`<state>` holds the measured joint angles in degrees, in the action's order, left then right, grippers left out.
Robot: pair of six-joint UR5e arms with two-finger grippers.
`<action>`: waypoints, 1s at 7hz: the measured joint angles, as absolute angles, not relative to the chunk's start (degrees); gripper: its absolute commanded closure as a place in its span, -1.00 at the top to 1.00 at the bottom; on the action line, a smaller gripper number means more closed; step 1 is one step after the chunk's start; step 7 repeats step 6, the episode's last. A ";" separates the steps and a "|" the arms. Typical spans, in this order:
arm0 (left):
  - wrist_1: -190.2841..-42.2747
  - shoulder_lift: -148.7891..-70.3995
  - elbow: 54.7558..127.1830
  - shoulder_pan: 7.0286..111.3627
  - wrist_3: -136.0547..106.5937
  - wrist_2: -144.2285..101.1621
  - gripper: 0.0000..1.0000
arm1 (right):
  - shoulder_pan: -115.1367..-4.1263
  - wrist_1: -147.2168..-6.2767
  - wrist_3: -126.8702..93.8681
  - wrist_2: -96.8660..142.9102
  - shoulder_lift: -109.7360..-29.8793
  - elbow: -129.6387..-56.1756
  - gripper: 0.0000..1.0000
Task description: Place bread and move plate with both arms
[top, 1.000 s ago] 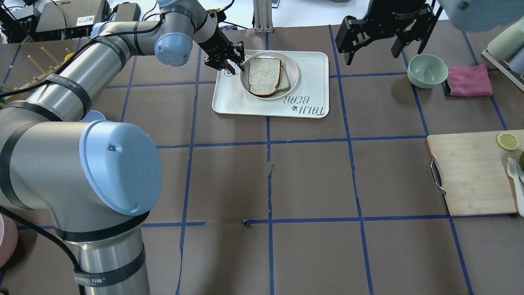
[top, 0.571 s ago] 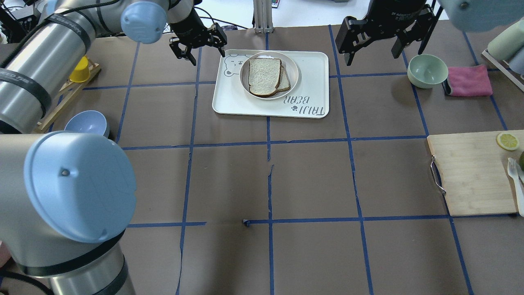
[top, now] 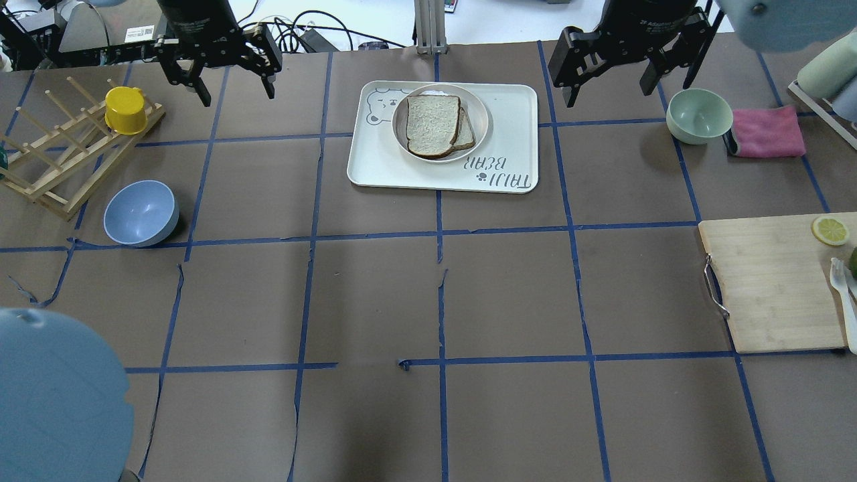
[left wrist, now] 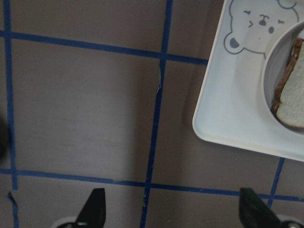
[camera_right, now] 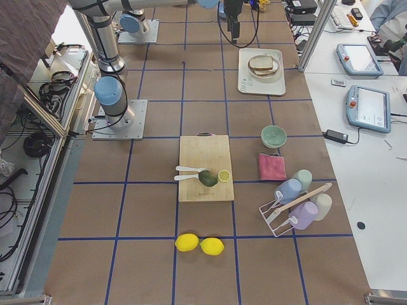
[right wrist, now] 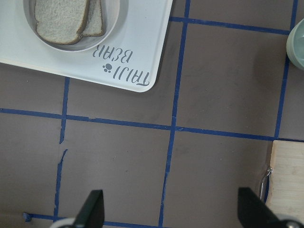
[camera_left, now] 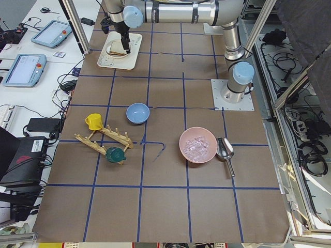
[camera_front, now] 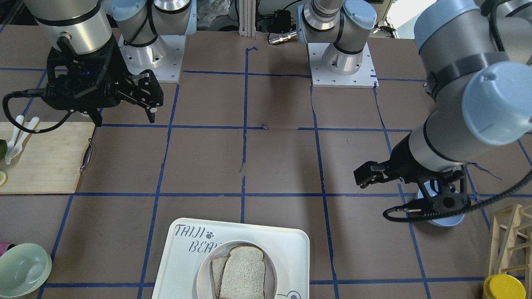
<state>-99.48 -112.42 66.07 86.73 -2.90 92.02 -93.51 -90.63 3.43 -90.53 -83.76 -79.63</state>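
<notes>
The bread (top: 432, 125), with a speckled crumb and dark crust, lies on the round cream plate (top: 481, 109), overlapping a second slice (top: 468, 132). The plate sits on the "TAIJI BEAR" tray (top: 515, 120) at the far middle of the table. My left gripper (top: 236, 84) is open and empty, well to the left of the tray. My right gripper (top: 610, 84) is open and empty, to the right of the tray. The left wrist view shows the tray corner (left wrist: 228, 109) and the bread's edge (left wrist: 292, 99). The right wrist view shows the bread (right wrist: 59, 16) on the plate (right wrist: 116, 23).
A pale green bowl (top: 698, 115) and a pink cloth (top: 768, 131) lie at the far right. A wooden cutting board (top: 770, 281) is at the right edge. A blue bowl (top: 140, 213) and a wooden rack with a yellow cup (top: 124, 109) are at the left.
My left arm has drawn back from the plate's left rim and swung left, away from the tray, gripper now wide open. The bread, the plate and the right arm have not moved.
</notes>
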 measured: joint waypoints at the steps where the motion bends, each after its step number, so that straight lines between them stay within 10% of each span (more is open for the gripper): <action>1: -100.36 -108.76 69.22 86.11 -2.01 92.54 1.00 | -93.51 -90.67 3.43 -90.53 -83.76 -79.63 1.00; 7: -93.39 -95.53 84.33 86.18 -2.63 88.88 1.00 | -93.51 -90.88 3.43 -90.53 -83.76 -79.63 1.00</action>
